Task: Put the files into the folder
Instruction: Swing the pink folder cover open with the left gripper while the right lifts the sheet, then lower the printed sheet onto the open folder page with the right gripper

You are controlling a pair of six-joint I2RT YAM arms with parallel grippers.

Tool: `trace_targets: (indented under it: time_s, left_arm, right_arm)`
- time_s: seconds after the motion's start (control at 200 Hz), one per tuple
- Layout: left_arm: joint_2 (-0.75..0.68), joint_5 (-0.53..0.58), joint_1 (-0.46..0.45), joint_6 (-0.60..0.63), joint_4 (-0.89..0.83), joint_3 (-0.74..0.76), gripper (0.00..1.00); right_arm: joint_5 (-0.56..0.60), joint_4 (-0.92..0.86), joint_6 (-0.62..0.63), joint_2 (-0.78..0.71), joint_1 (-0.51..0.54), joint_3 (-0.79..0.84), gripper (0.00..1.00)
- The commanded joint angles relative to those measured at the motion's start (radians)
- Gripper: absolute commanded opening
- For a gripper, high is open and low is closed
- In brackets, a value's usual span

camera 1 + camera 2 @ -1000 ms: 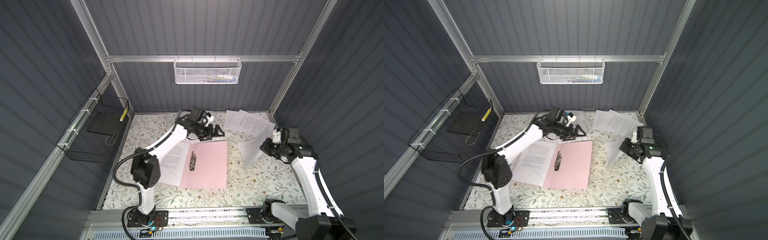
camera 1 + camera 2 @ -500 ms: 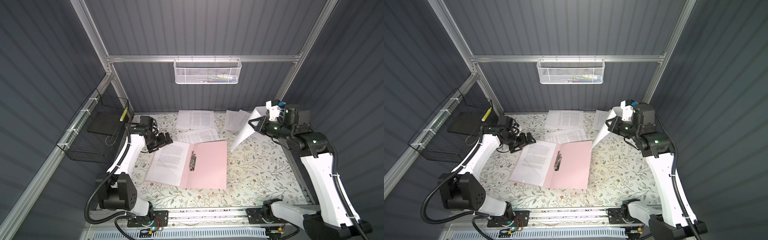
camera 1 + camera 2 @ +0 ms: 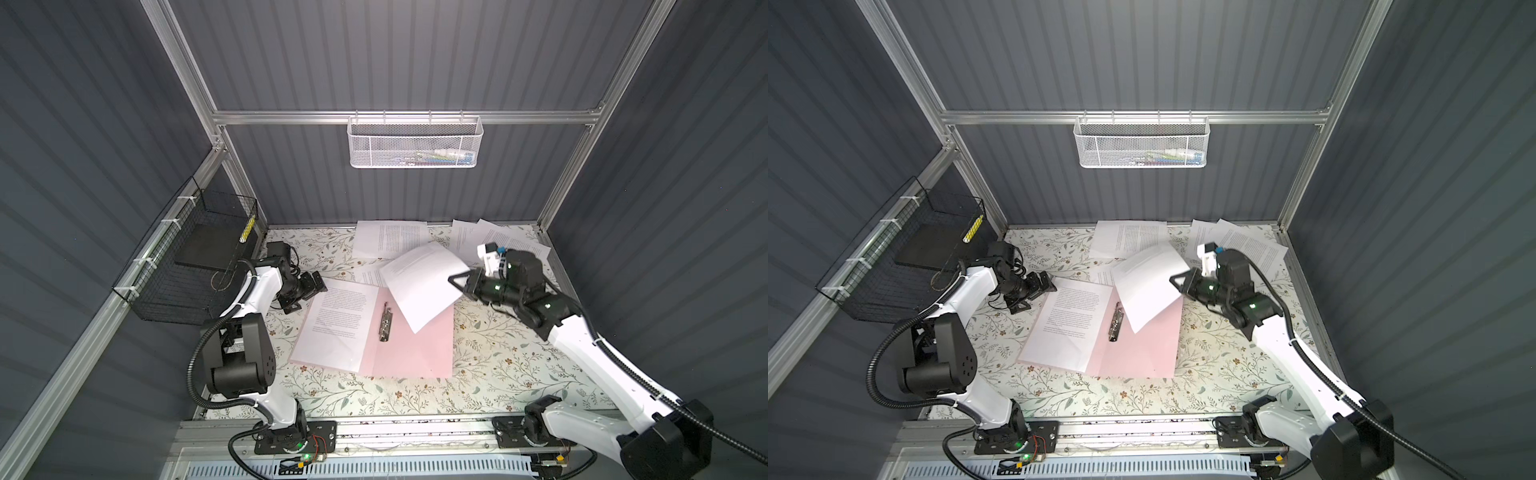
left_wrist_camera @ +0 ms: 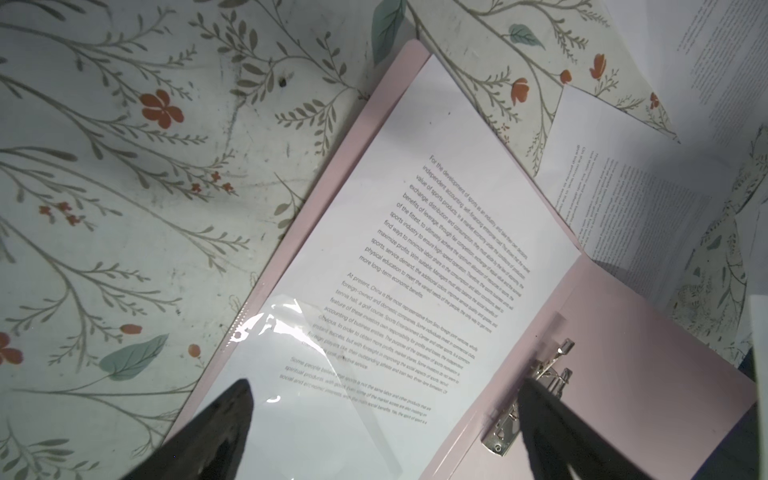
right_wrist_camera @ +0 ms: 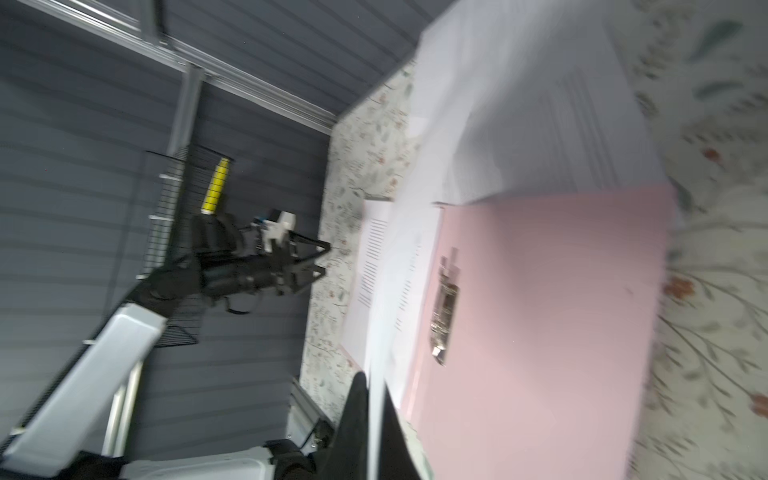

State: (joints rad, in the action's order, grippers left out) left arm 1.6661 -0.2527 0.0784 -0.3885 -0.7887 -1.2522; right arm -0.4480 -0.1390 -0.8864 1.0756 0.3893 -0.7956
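The pale pink folder [image 3: 415,353] [image 3: 1142,353] lies open on the table, its metal clip [image 3: 385,322] along the spine. One printed sheet [image 3: 336,324] [image 4: 436,249] lies in its left half under a clear pocket. My right gripper [image 3: 457,282] [image 3: 1177,280] [image 5: 372,382] is shut on the edge of a white sheet [image 3: 419,286] [image 3: 1148,286]. It holds this sheet tilted in the air over the folder's far right part. My left gripper [image 3: 318,282] [image 4: 384,386] stands open at the folder's far left corner, holding nothing. More files [image 3: 390,239] [image 3: 498,239] lie loose at the back.
A black wire basket [image 3: 199,266] on the left wall holds a flat black slab [image 3: 208,249]. A white mesh basket [image 3: 415,143] hangs on the back wall. The floral cloth [image 3: 519,353] covers the table to the right of the folder.
My right gripper lifted a sheet from the right and carried it left, over the folder. My left arm drew back from the back middle to the folder's left corner.
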Motion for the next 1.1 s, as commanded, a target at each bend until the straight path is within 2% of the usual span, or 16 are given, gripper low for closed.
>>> trace_targets:
  time_s: [0.0, 0.16, 0.32, 0.6, 0.805, 0.91, 1.096]
  left_arm:
    - [0.006, 0.024, 0.004, -0.018, 0.023, 0.016, 1.0]
    - [0.006, 0.044, 0.012, 0.002, 0.033, 0.031, 1.0]
    - [0.029, 0.092, 0.015, 0.012, 0.017, 0.026, 1.0]
    - [0.044, 0.14, 0.021, 0.027, 0.014, 0.031, 1.0]
    - [-0.001, -0.067, 0.027, 0.021, 0.057, 0.062, 1.0]
    - [-0.057, -0.145, 0.027, 0.01, 0.069, 0.079, 0.95]
    - [-0.092, -0.28, 0.027, -0.023, 0.069, 0.098, 0.71]
  right_arm:
    - [0.12, 0.168, -0.07, -0.078, 0.003, 0.207, 0.0]
    - [0.343, 0.257, -0.171, -0.173, 0.06, 0.477, 0.0]
    - [0.469, 0.253, -0.204, -0.118, 0.13, 0.534, 0.0]
    - [0.479, 0.37, -0.201, 0.118, 0.151, 0.541, 0.0]
    - [0.472, 0.411, -0.192, 0.172, 0.152, 0.536, 0.0]
    - [0.482, 0.399, -0.187, 0.17, 0.152, 0.53, 0.0]
    - [0.486, 0.365, -0.185, 0.149, 0.149, 0.511, 0.0]
